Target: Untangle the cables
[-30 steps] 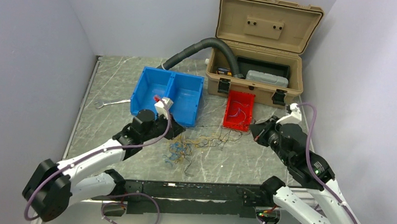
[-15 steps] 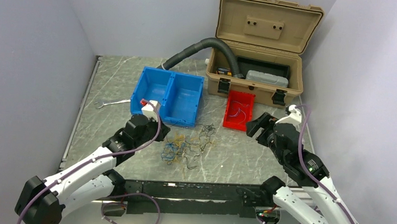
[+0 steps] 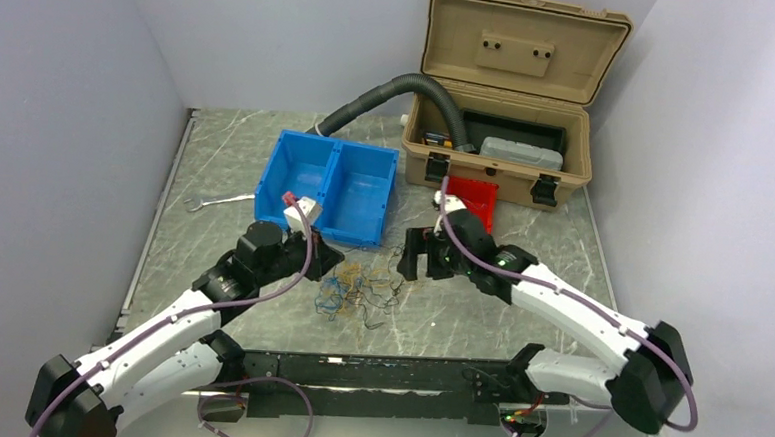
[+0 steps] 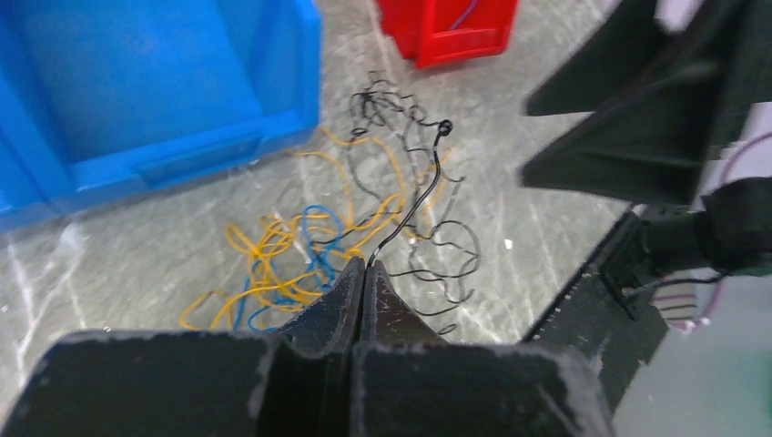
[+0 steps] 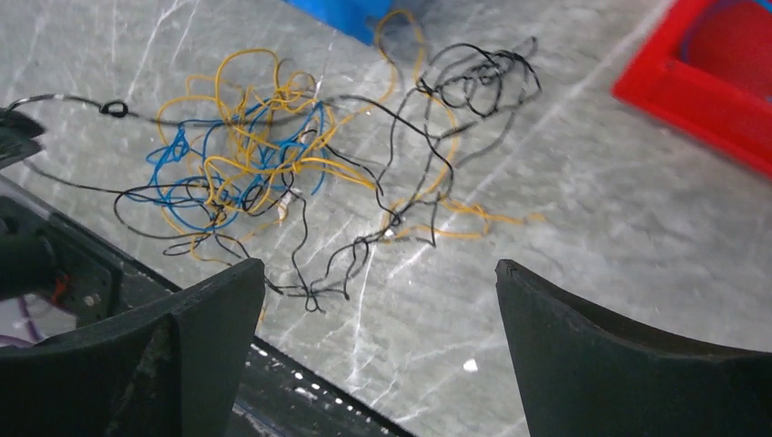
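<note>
The cables (image 3: 360, 289) lie as a loose tangle of thin yellow-orange, blue and black wires on the marble table, in front of the blue bin. My left gripper (image 3: 326, 260) sits at the tangle's left edge. In the left wrist view its fingertips (image 4: 364, 264) are shut on a black cable (image 4: 414, 196) that rises from them toward a small knot. My right gripper (image 3: 420, 255) hovers at the tangle's right edge, open wide. The right wrist view shows the cables (image 5: 273, 164) ahead of the right gripper (image 5: 378, 266), with only bare table between its fingers.
A blue two-compartment bin (image 3: 296, 169) stands behind the tangle. A red bin (image 3: 480, 193) sits behind the right arm. An open tan toolbox (image 3: 511, 85) with a grey corrugated hose (image 3: 390, 93) is at the back. A wrench (image 3: 214, 202) lies far left. The black rail (image 3: 375, 373) borders the near edge.
My right gripper has opened, letting go of the stretched wires, and swung left from beside the red bin to the tangle. The wires drew back into a heap. The left gripper shifted slightly left and toward the front.
</note>
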You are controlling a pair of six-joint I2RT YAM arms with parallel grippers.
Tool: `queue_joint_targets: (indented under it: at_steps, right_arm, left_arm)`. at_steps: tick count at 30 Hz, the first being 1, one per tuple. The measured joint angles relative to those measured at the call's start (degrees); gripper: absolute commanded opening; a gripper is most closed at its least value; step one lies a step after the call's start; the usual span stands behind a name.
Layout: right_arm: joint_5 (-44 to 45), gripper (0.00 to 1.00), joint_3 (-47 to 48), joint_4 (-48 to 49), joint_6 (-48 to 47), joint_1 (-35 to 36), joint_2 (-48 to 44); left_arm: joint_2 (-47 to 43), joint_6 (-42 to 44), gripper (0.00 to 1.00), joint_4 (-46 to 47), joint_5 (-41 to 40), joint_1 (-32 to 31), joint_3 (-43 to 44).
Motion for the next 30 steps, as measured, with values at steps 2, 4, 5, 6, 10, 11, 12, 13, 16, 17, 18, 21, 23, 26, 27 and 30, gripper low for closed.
queue_joint_targets:
  at_steps: [2, 4, 5, 6, 10, 11, 12, 13, 16, 17, 18, 21, 23, 26, 27, 30]
  right_arm:
    - [-1.0, 1.00, 0.3, 2.9, -2.5, 1.0, 3.2]
    - [-1.7, 1.00, 1.5, 5.0, -5.8, 1.3, 7.1]
    - [-2.1, 1.00, 2.4, 5.8, -7.6, 1.4, 8.9]
    - [-2.2, 1.00, 3.1, 6.4, -9.1, 1.6, 10.2]
    - [-2.3, 1.00, 4.5, 10.3, -17.2, 2.8, 12.0]
    - [-2.5, 1.00, 4.5, 11.3, -19.0, 3.0, 11.6]
    - [-2.7, 1.00, 4.5, 12.4, -20.4, 3.2, 11.2]
    - [-3.2, 1.00, 4.4, 13.9, -22.0, 3.4, 10.4]
    - [-5.9, 0.99, 3.2, 19.7, -25.8, 3.5, 6.9]
    - [-7.2, 0.96, 2.8, 21.7, -26.8, 3.5, 5.7]
    - [-8.3, 0.92, 2.5, 23.5, -27.5, 3.5, 4.7]
    - [-11.3, 0.65, 1.9, 28.8, -29.1, 3.9, 3.1]
    - [-11.8, 0.37, 1.5, 31.3, -29.4, 4.3, 2.9]
    - [-10.2, 0.09, 1.4, 32.5, -29.1, 4.8, 2.8]
    - [-8.6, 0.04, 1.4, 32.7, -29.0, 4.8, 2.6]
    - [-1.2, 0.00, 1.1, 31.7, -27.8, 5.0, 0.2]
  left_arm:
    - [0.1, 0.2, 0.00, -0.7, 2.4, 0.0, 1.4]
    - [0.3, 0.4, 0.00, -1.4, 4.5, -0.1, 3.8]
    - [0.4, 0.5, 0.00, -2.2, 5.3, -0.1, 5.4]
    - [0.4, 0.7, 0.00, -3.2, 6.2, -0.2, 7.2]
    - [0.4, 1.7, 0.00, -7.1, 9.0, -0.2, 15.0]
    - [0.4, 1.8, 0.00, -8.0, 9.4, -0.3, 16.8]
    - [0.4, 2.1, 0.00, -9.3, 9.9, -0.3, 18.8]
    - [0.4, 2.4, 0.00, -10.4, 10.4, -0.3, 20.7]
    - [0.4, 3.1, 0.00, -13.8, 12.2, -0.3, 25.9]
    - [0.5, 3.3, 0.00, -14.8, 12.8, -0.3, 27.3]
    - [0.5, 3.4, 0.00, -15.6, 13.5, -0.3, 28.6]
    - [0.4, 4.0, 0.00, -17.8, 15.1, -0.3, 31.5]
    - [0.2, 4.1, 0.00, -18.9, 15.5, -0.3, 32.5]
    - [0.3, 4.9, 0.00, -23.6, 14.1, -0.3, 35.3]
    - [0.3, 5.5, 0.00, -25.5, 12.8, -0.3, 36.7]
    - [0.0, 6.7, 0.00, -30.9, 6.2, -0.4, 40.7]
